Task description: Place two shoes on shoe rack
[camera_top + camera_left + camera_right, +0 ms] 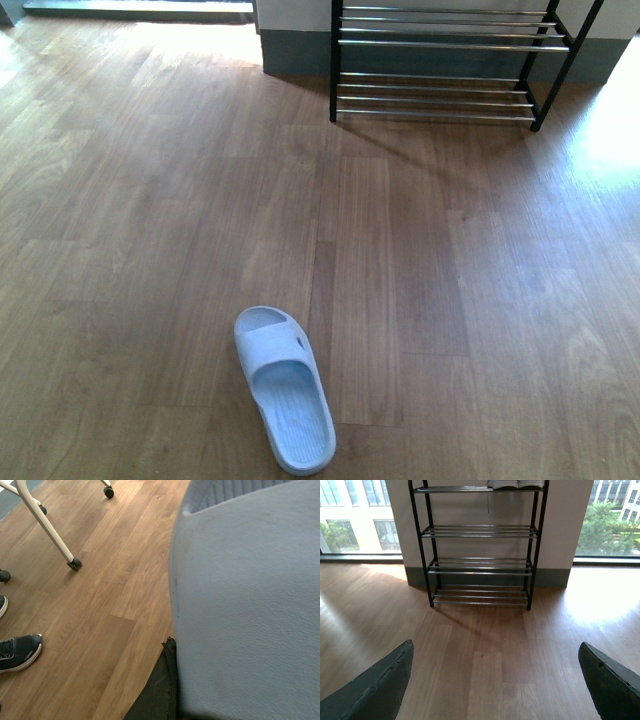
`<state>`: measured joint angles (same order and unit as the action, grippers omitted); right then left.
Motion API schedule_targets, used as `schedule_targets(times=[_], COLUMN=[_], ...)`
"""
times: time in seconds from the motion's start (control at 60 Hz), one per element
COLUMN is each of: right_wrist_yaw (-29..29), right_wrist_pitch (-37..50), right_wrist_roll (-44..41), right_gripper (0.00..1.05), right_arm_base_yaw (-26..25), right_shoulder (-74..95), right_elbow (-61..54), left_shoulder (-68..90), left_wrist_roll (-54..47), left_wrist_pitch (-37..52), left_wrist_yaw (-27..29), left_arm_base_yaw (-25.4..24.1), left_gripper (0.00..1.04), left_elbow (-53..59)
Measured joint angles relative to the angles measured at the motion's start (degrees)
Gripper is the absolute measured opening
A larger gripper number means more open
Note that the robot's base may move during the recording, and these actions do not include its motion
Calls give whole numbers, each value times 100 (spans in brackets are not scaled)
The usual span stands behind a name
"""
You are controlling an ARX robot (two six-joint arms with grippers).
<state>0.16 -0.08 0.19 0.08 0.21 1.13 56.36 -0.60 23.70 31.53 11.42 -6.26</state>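
Two slippers: floor slipper (pixel 285 395) loose; held slipper (pixel 245 605) clamped in my left tool (pixel 169 680); right tool (pixel 495 687) spread wide. Risk, I judge: edge grip slips before rack (pixel 480 530).

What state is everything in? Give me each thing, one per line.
floor slipper: lying sole down on the floor, apart from the rack, not held.
held slipper: off the floor, apparently clamped.
left gripper: apparently shut on the held slipper; only one finger shows.
right gripper: open, empty.
shoe rack: upright, lower three tiers bare.
pale footwear: resting on the rack's top tier.
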Motion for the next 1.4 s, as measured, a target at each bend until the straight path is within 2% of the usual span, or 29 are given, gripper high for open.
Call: schedule_targets(times=[0.534,0.55,0.584,0.617,0.634,0.667,0.784,0.851,1.034,1.218,1.401], right_wrist_yaw=[-44,-168,-1150,-1770,-1982,-2004,-1600,-1580,-1344,-1305,-1320], right_wrist_pitch=[-2,-33,-146,-48,107,518,2116,3314,5471,6008,6282], right_wrist_roll=[0,2,-2,-4,-39,-160,-741,-1178,-2129,-2592,-2684], right_gripper=[96,96,96,96,96,96,96,96,96,96,96], right_arm_base_yaw=[-4,-52,-363,-566,-610,-608,-442,-369,-407,-640,-688], right_shoulder=[4,37,267,627,966,1508,3491,5226,9313,12148,13663], right_elbow=[0,13,52,52,48,37,136,363,1270,2020,2549], left_shoulder=[0,0,0,0,0,0,0,0,0,0,0], left_wrist_roll=[2,2,0,2,0,2,0,0,0,0,2], left_wrist_pitch=[0,0,0,0,0,0,0,0,0,0,0], left_wrist_yaw=[28,28,24,24,17,20,17,13,15,15,15], left_arm_base_yaw=[-15,-15,-15,-15,-15,-13,-13,-13,-13,-13,-13], left_gripper=[2,2,2,2,2,2,2,2,2,2,2], left_elbow=[0,0,0,0,0,0,0,0,0,0,0])
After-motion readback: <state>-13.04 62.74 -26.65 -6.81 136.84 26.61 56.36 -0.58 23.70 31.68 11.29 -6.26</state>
